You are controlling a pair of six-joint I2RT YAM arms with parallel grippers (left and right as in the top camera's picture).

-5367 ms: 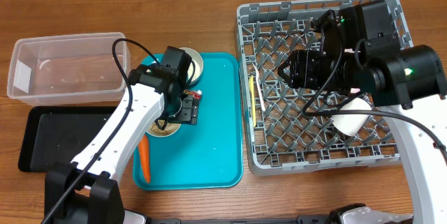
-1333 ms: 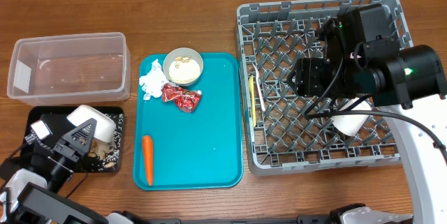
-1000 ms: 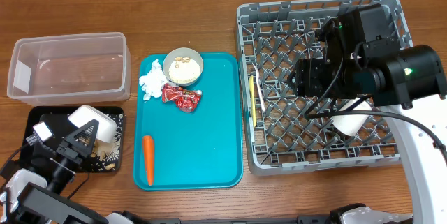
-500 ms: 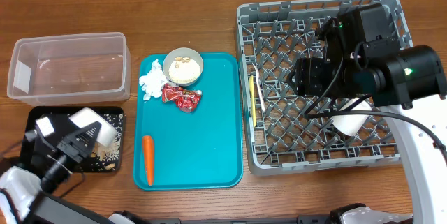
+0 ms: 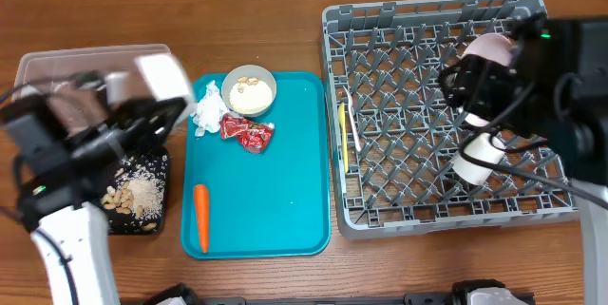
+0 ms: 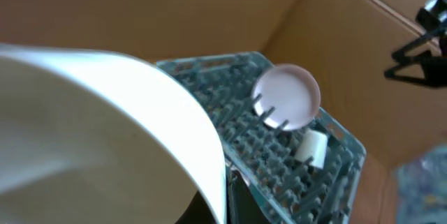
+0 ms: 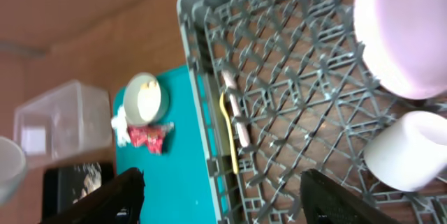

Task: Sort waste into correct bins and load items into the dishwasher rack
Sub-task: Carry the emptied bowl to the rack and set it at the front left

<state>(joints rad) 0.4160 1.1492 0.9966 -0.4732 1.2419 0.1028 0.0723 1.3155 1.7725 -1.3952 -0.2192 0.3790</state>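
The grey dishwasher rack [image 5: 432, 7] fills the 3 o'clock side of the table. The teal tray [image 5: 275, 200] sits at the centre. The clear tub [image 5: 57, 58] is at 10 o'clock, partly hidden by the blurred left arm, and the black tray [image 5: 157, 219] is at 8 o'clock just below it. The left gripper [image 5: 152, 101] hangs over the tub's 3 o'clock end, clamped on a cream-white bowl [image 6: 84, 133] that is raised off the table. Its fingers are mostly hidden behind the bowl. The right gripper [image 7: 222, 182] hovers over the rack with its jaws spread wide and nothing between them. In the rack, the pinkish plate [image 7: 398, 35] stands on edge among the pegs at 1 o'clock. A white cup [image 5: 478, 158] lies on its side at 4 o'clock, and the pale yellow cutlery [image 5: 344, 126] lies along the 9 o'clock wall. On the teal tray, a second bowl [image 5: 249, 90] holding beige bits is at 11 o'clock, with the crumpled napkin [image 5: 207, 110] touching its 8 o'clock side. The foil wrapper [image 5: 247, 132] is just below them and the carrot [image 5: 200, 217] is at 8 o'clock. Nut scraps [image 5: 128, 196] lie heaped in the black tray.
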